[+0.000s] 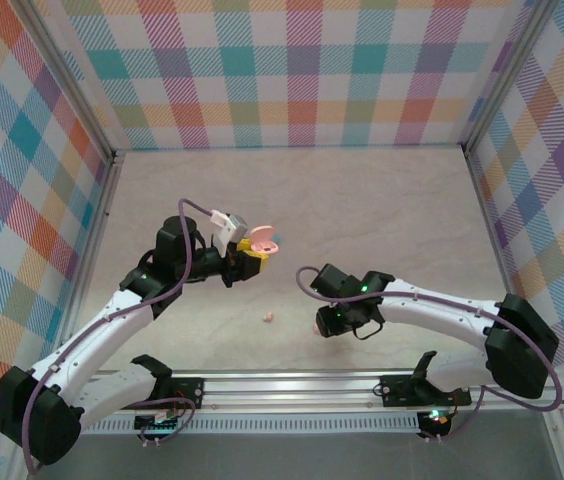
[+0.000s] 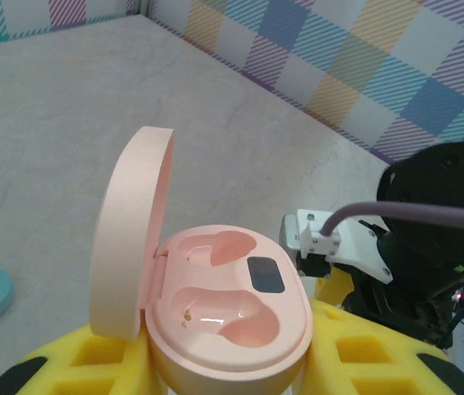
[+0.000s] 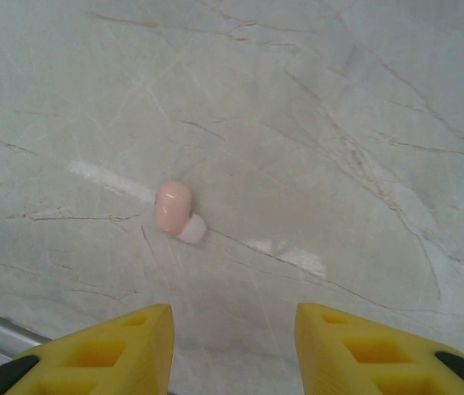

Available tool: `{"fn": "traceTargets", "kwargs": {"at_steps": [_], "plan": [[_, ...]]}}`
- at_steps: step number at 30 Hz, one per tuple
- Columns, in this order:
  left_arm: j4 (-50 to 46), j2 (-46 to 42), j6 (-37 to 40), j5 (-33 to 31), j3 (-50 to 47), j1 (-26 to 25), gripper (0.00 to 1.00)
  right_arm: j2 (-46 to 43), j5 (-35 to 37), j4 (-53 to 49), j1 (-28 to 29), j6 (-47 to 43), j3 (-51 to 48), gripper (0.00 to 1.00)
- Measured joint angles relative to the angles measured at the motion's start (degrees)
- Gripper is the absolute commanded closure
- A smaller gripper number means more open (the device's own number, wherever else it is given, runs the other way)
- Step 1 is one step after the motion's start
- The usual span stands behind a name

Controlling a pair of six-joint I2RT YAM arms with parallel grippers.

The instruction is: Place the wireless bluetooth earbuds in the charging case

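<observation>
Above tabletop (image 1: pixel 392 210), well off walls (image 1: pixel 302 80), left gripper (image 1: pixel 250 256) pinches open pale pink disc-shaped plastic charging case (image 2: pixel 240 346); wrist view shows sockets (image 2: pixel 215 317). Opposite, right gripper (image 3: pixel 232 350) spread; tiny pale pink plastic earbud (image 3: pixel 173 207) lies just ahead, apparently untouched.

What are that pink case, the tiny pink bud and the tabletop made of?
The case looks like smooth moulded plastic in satin pink; soft highlights gleam in its hollows. The bud is likely the same plastic, with a paler tip that may be silicone, though it's too small to tell. The tabletop is marble-look, pale with thin brown veins; stone or printed laminate, I can't say.
</observation>
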Motion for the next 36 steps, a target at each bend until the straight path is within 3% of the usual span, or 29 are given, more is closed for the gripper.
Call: {"fn": "traceTargets", "kwargs": {"at_steps": [9, 36], "plan": [[-3.4, -1.1, 0.8, -1.1, 0.6, 0.0, 0.91, 5.4, 2.3, 2.7, 4.1, 0.6, 0.0, 0.57], [-4.6, -3.2, 0.7, -2.5, 0.7, 0.0, 0.91, 19.3, 2.8, 3.2, 4.2, -3.9, 8.0, 0.65]]}}
